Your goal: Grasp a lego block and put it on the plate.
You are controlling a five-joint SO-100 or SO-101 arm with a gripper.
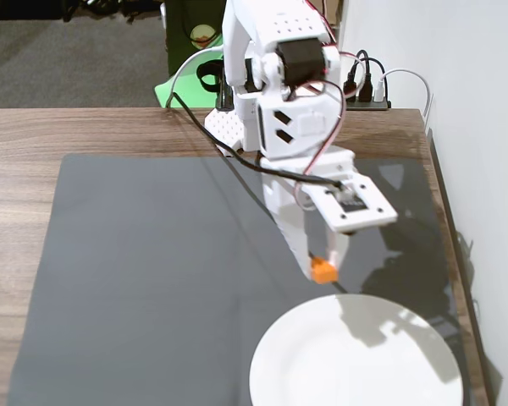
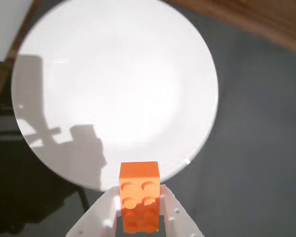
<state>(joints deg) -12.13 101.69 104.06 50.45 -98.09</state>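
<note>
My white gripper (image 1: 324, 269) is shut on the orange lego block (image 1: 323, 271) and holds it in the air just behind the far rim of the white plate (image 1: 356, 364). In the wrist view the block (image 2: 139, 190) sticks out between the two white fingers (image 2: 101, 212), studs facing the camera, its far end over the near rim of the plate (image 2: 118, 84). The plate is bare apart from the arm's shadow.
A dark grey mat (image 1: 152, 271) covers the wooden table (image 1: 17, 169); the plate lies at its front right. A white wall (image 1: 474, 127) runs close along the right. Cables and a power strip (image 1: 368, 93) sit to the right of the arm's base.
</note>
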